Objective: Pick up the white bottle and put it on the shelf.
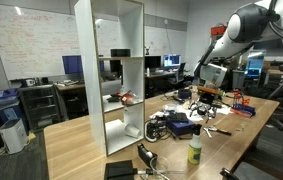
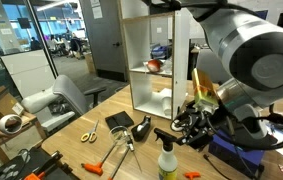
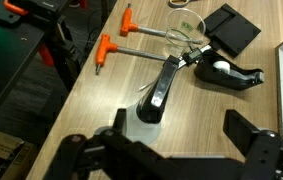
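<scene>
The white bottle (image 1: 194,150) stands upright on the wooden table, white on top and pale yellow-green below. It also shows in an exterior view (image 2: 167,160) with a dark top. In the wrist view I look down on the bottle (image 3: 146,112) from above. It sits ahead of my fingers, close to the left one. My gripper (image 3: 179,123) is open, empty and short of the bottle. In an exterior view the gripper (image 1: 207,78) hangs over the table. The tall white shelf (image 1: 86,70) stands on the table and shows in both exterior views (image 2: 141,60).
Two orange-handled tools (image 3: 106,45), a black tape dispenser (image 3: 226,70) and a black flat square (image 3: 231,28) lie beyond the bottle. Black cables and gear (image 1: 176,122) crowd the table beside the shelf. Orange objects sit in a shelf compartment (image 1: 124,97).
</scene>
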`<state>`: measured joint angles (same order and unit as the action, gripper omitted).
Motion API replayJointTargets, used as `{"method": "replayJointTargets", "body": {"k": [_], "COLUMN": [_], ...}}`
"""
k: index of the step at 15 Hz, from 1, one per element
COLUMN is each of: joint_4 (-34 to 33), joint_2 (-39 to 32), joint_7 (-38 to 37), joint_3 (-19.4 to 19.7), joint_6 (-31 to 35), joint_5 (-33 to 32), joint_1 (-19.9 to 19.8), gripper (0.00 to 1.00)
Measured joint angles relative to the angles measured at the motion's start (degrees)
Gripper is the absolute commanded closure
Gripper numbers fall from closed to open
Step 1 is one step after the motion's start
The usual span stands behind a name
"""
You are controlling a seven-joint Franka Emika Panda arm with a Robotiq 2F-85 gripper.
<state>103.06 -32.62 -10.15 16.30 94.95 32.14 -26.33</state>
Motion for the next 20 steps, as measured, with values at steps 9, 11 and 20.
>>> {"method": "replayJointTargets", "body": {"k": [9, 11, 20], "joint_4": [-0.17, -0.25, -0.39], "joint_2": [-6.74, -8.22, -12.76], "joint_7": [0.24, 0.4, 1.97], "joint_3": [-0.49, -0.77, -3.86], "joint_6": [0.0, 0.0, 0.05], "joint_5": [1.1, 1.27, 5.1], "joint_1": [-0.53, -0.9, -1.36], "gripper": [0.0, 0.0, 0.0]}}
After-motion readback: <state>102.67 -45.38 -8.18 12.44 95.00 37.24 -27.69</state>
